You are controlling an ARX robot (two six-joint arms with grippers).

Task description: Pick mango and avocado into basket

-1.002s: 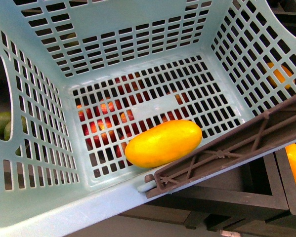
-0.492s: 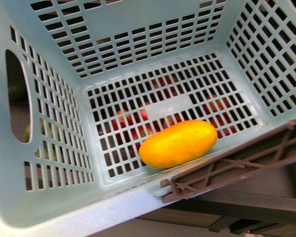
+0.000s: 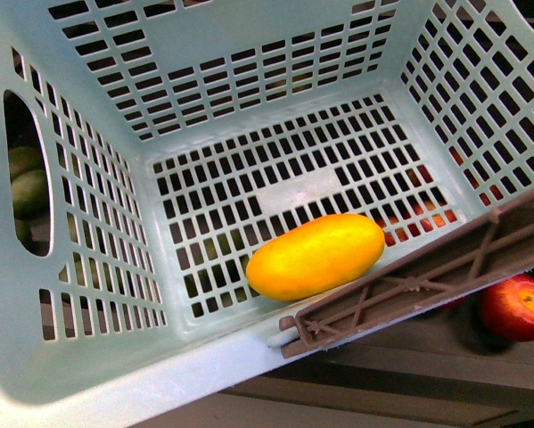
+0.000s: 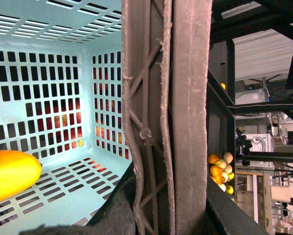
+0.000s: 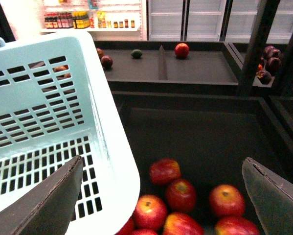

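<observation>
Nearest in, the handle (image 3: 427, 276) crossed the near rim of the basket (image 3: 88, 374). The left wrist view sat pressed against it, with a dark edge beside it that was likely the left hand (image 4: 109, 215). Whether that hand was clenched could not be told. Just behind, the mango (image 3: 314, 256) lay on its side on the slotted floor, against the near wall. One in! No avocado inside yet.

The right hand (image 5: 161, 196) hung empty, fingers (image 5: 53, 200) spread wide, over red apples (image 5: 179, 195) right of the basket. Wrong fruit! Green fruit (image 3: 28, 189) showed through the left wall's cut-out. Far off, a dark green one (image 5: 136, 53) sat on a shelf (image 5: 200, 68), possibly the avocado.

Best play, by my read: keep the basket level, steer off the apples, and close gently across the avocado's middle.
</observation>
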